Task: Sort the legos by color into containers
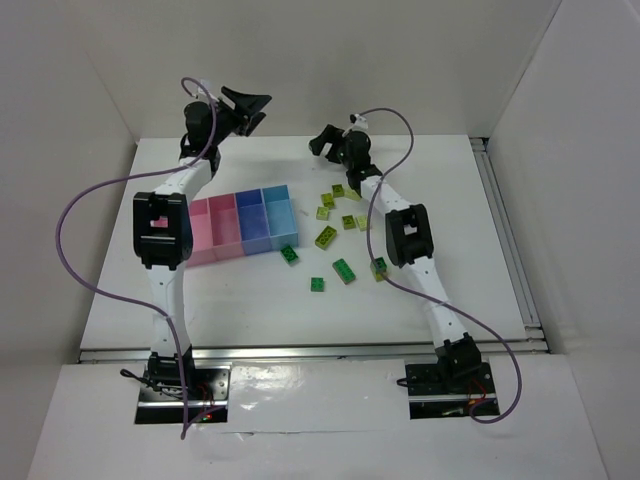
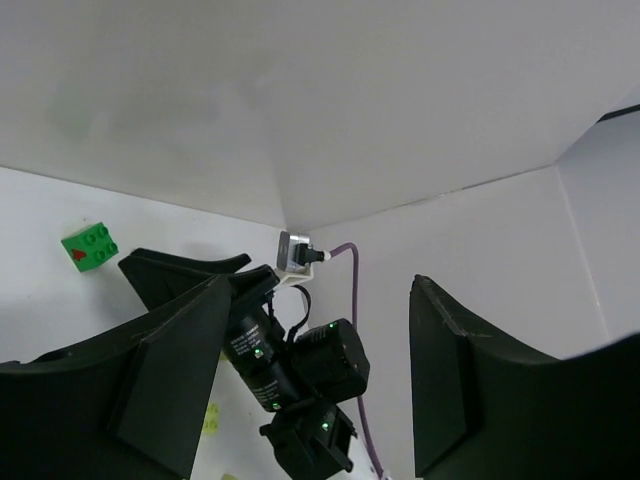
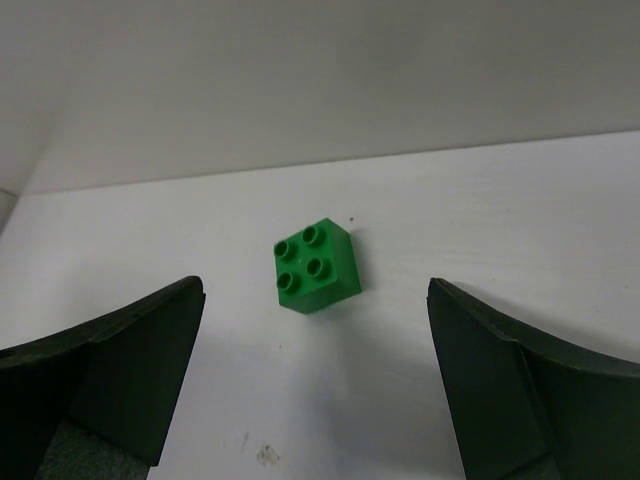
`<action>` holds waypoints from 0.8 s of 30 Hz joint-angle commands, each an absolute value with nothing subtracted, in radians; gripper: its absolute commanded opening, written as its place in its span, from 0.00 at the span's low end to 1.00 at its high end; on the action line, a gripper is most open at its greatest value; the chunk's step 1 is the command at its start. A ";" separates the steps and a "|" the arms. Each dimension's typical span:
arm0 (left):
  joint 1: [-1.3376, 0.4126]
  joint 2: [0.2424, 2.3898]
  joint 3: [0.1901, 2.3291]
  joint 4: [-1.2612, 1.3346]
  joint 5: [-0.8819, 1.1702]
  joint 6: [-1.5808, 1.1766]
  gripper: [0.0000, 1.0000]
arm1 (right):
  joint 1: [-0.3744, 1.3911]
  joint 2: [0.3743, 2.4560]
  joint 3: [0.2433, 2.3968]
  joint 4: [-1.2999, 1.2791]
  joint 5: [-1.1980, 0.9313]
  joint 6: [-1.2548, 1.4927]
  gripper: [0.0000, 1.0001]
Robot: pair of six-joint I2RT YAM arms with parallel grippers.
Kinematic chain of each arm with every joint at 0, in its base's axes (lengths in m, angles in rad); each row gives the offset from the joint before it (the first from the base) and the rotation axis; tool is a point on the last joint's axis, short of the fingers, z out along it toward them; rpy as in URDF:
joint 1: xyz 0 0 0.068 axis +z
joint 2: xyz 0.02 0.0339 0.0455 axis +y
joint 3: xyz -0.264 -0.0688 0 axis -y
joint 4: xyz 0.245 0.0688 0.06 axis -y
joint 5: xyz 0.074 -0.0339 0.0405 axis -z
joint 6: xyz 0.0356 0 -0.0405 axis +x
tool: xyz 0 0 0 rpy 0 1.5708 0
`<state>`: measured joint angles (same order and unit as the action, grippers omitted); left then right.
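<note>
- Sorting had barely begun, by the look of it. The four joined containers [image 1: 245, 225], two pink, one blue and one light blue, appeared to hold nothing, though the overhead view was too small to be sure.
- About a dozen legos [image 1: 344, 270] lay loose on the white table [image 1: 470, 260], to the right of the bins. Dark green bricks [image 1: 290, 255] sat nearest the bins and yellow-green bricks [image 1: 325, 237] were scattered toward the far side. All were left to sort.
- The right gripper [image 3: 315, 310] reached low near the table's far edge, jaws spread wide and holding nothing. A green two-by-two brick [image 3: 315, 265] sat studs-up on the table between them, untouched.
- The left gripper [image 1: 250, 108] hung high beyond the containers, pointed toward the right arm, jaws apart and empty.
- The next move looked likely to be a descent and a pinch on that brick.
</note>
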<state>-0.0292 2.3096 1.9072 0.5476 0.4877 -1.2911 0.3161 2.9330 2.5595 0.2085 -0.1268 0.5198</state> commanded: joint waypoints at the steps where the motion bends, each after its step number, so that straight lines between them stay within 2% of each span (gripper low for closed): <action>1: -0.015 2.330 1.916 0.615 0.549 -1.318 0.76 | 0.310 2.976 2.637 0.405 -0.067 0.638 1.00; 8: -0.006 2.381 1.937 0.638 0.583 -1.356 0.76 | 0.301 3.071 2.669 0.498 -0.061 0.765 1.00; 14: 0.003 2.399 1.937 0.638 0.601 -1.365 0.76 | 0.319 3.071 2.680 0.523 -0.094 0.744 0.98; 24: 0.003 2.390 1.919 0.581 0.601 -1.321 0.76 | 0.356 3.045 2.682 0.469 -0.316 0.695 0.98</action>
